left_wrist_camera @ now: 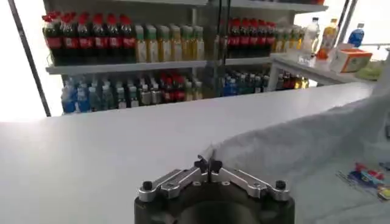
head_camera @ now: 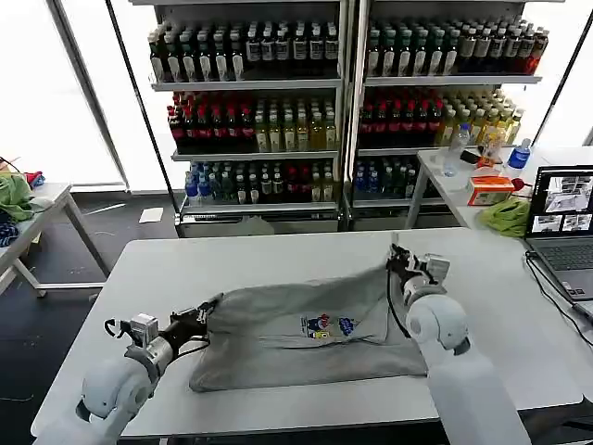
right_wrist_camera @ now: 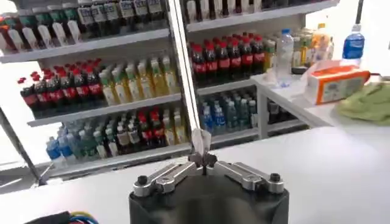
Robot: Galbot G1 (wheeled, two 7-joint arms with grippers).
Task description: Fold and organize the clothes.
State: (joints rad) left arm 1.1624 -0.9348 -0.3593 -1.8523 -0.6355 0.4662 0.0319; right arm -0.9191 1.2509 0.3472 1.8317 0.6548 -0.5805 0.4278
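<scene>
A grey T-shirt with a small multicoloured chest print lies stretched across the white table. My left gripper is shut on the shirt's left corner, raised above the table. In the left wrist view the pinched grey cloth spreads away from that gripper, with the print showing. My right gripper is shut on the shirt's right corner and holds it raised. A strip of grey cloth sticks up from the right gripper.
A laptop with a cable sits at the table's right edge. A side table behind carries an orange box, bottles and a green cloth heap. Another green heap lies far left. Drink shelves stand behind.
</scene>
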